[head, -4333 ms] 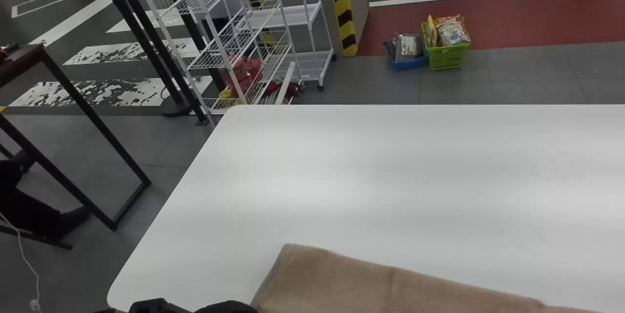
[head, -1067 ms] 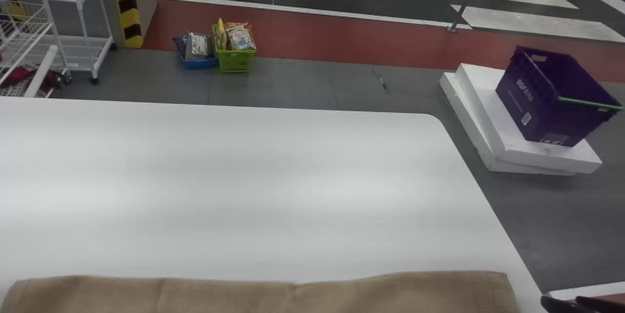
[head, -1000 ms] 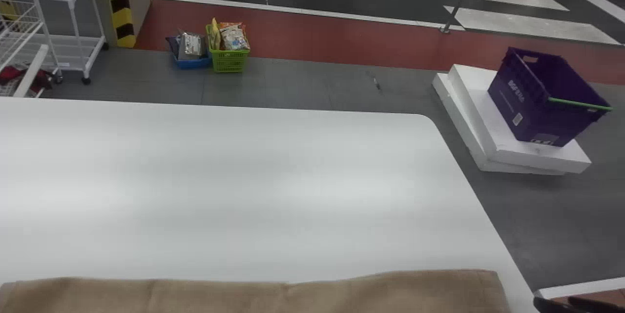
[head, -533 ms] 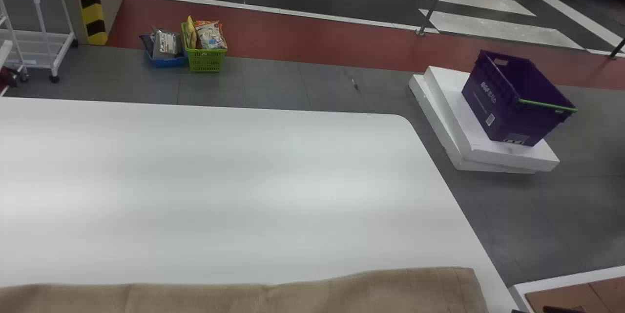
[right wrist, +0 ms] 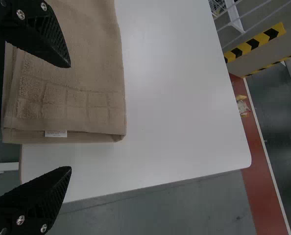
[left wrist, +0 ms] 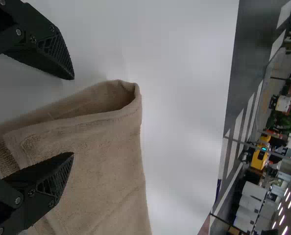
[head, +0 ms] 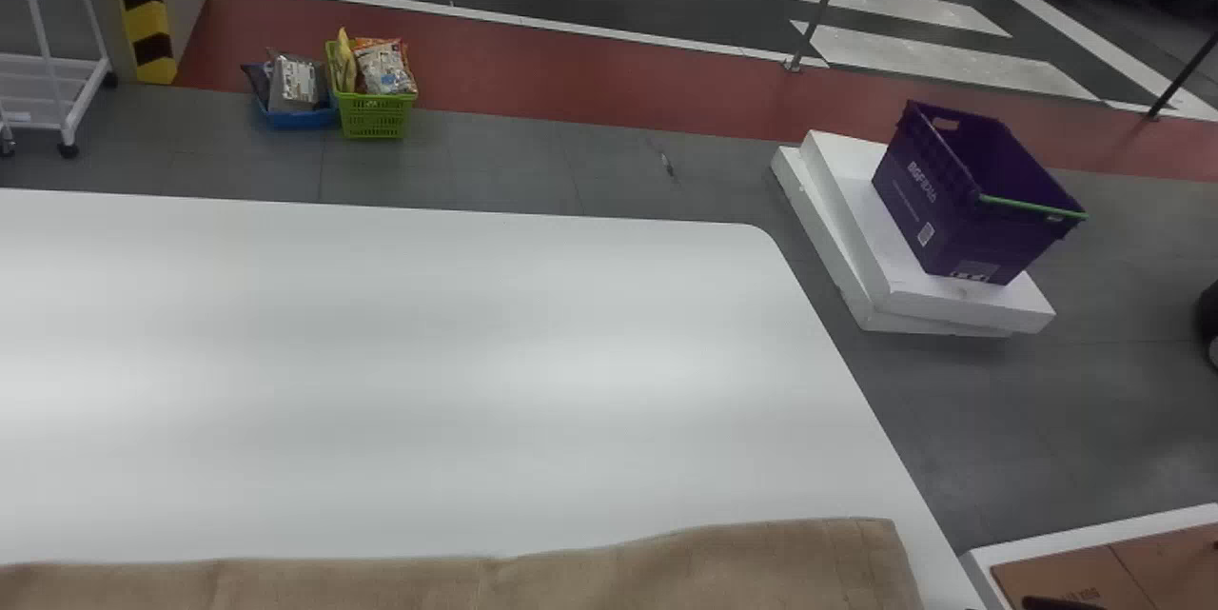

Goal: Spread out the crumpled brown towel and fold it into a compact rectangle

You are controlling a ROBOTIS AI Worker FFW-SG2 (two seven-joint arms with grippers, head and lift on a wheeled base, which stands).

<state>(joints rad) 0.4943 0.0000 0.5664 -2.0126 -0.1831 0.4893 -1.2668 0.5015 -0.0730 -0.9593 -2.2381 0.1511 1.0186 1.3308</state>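
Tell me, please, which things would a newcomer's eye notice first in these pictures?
Probably the broad white table comes first, with the brown towel lying across its near part. Next comes the purple crate, standing on white slabs on the floor beyond the table's right side. The bright green basket stands beyond the far edge, towards the left.

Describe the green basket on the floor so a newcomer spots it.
Look beyond the far edge of the white table to the red floor strip. At its near edge, left of the purple crate, stands a close pair. The green basket is the right-hand one, holding a yellow packet and an orange-and-white one; the blue bin holds a silvery one.
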